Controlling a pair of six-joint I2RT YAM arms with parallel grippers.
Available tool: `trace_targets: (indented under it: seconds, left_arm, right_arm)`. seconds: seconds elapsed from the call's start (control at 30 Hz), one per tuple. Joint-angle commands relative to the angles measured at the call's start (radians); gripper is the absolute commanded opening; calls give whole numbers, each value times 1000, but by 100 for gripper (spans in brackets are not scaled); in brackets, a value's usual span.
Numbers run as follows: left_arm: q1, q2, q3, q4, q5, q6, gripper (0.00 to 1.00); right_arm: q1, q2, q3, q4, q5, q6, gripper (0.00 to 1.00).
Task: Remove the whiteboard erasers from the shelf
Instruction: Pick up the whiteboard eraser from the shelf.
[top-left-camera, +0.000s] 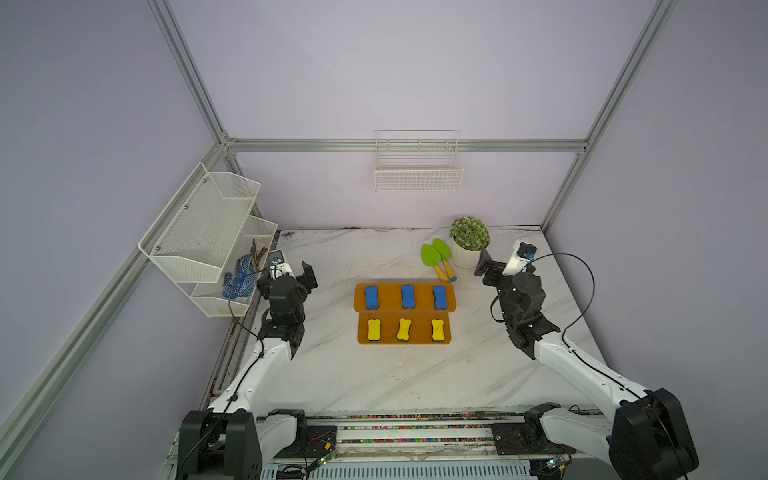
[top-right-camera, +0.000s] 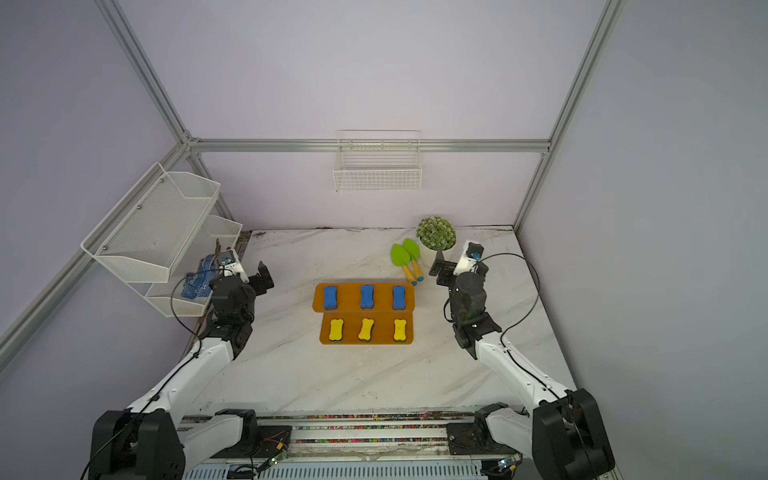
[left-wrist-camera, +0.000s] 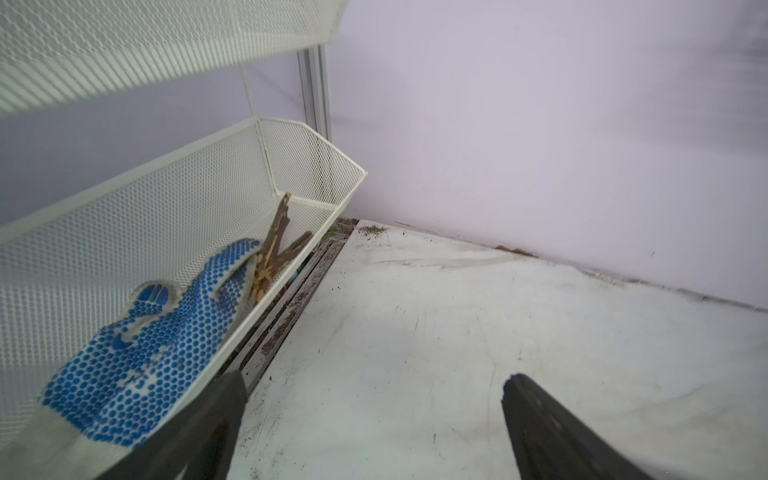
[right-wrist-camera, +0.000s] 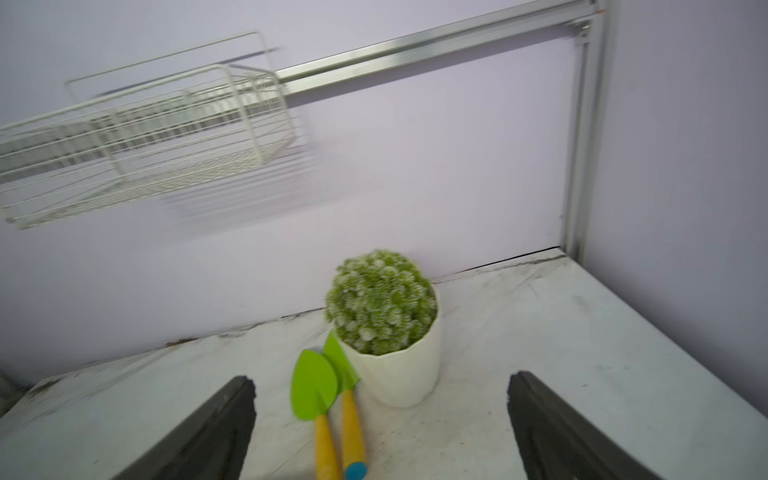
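Six whiteboard erasers (top-left-camera: 408, 296) occupy the shelf (top-left-camera: 388, 297) in both top views. Three blue erasers (top-left-camera: 371, 297) stand in a row on the upper rear step. Three yellow erasers (top-left-camera: 404, 329) stand in a row on the lower front step. We locate the shelf at the middle of the tabletop (top-left-camera: 374, 382), well apart from both grippers. The left gripper (top-left-camera: 293, 276) hangs near the left edge, just beside the white mesh rack (top-left-camera: 199, 232). The right gripper (top-left-camera: 505, 266) hangs near the rear right corner, just beside the potted plant (top-left-camera: 468, 232). Two green shovels (top-left-camera: 436, 255) lie between the plant and the shelf. A white wire basket (top-left-camera: 417, 178) hangs on the rear wall.

In the left wrist view, we see the jaws wide apart with nothing between them, over bare tabletop at the left edge. The lower tray of the rack holds a blue-dotted glove (left-wrist-camera: 145, 345) and some twigs (left-wrist-camera: 274, 253).

In the right wrist view, we see the jaws wide apart and gripping nothing. Beyond them lie the shovels, yellow handles toward the camera, just beside the plant's white pot (right-wrist-camera: 399, 374). This view is slightly blurred.
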Motion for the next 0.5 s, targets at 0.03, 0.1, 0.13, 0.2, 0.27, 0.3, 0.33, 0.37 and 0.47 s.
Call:
trace_targets:
  seconds: [0.03, 0.1, 0.13, 0.2, 0.27, 0.3, 0.33, 0.37, 0.47]
  left_arm:
    - [-37, 0, 168, -545, -35, -162, 100]
    - [-45, 5, 230, -641, 14, -179, 100]
    - [-55, 5, 248, -667, 17, -189, 100]
    - [-91, 2, 274, -710, 14, -212, 100]
    - [-126, -2, 282, -737, 9, -219, 100]
    - [-145, -3, 284, -749, 6, -218, 100]
    - [-159, -3, 283, -759, 2, -212, 100]
    - [-170, -3, 283, -766, -6, -210, 100]
    - [-192, -2, 279, -782, -13, -195, 100]
  right_arm:
    - [144, 84, 171, -491, 13, 146, 100]
    - [217, 121, 271, -625, 31, 160, 100]
    - [239, 135, 313, -684, 38, 171, 100]
    - [275, 160, 376, -803, 32, 209, 100]
    - [301, 180, 415, -903, 30, 253, 96]
    - [314, 187, 431, -947, 22, 272, 92]
    - [326, 193, 438, -972, 18, 288, 89]
    - [335, 201, 445, -996, 3, 305, 84]
    - [352, 233, 464, -1056, -10, 352, 77]
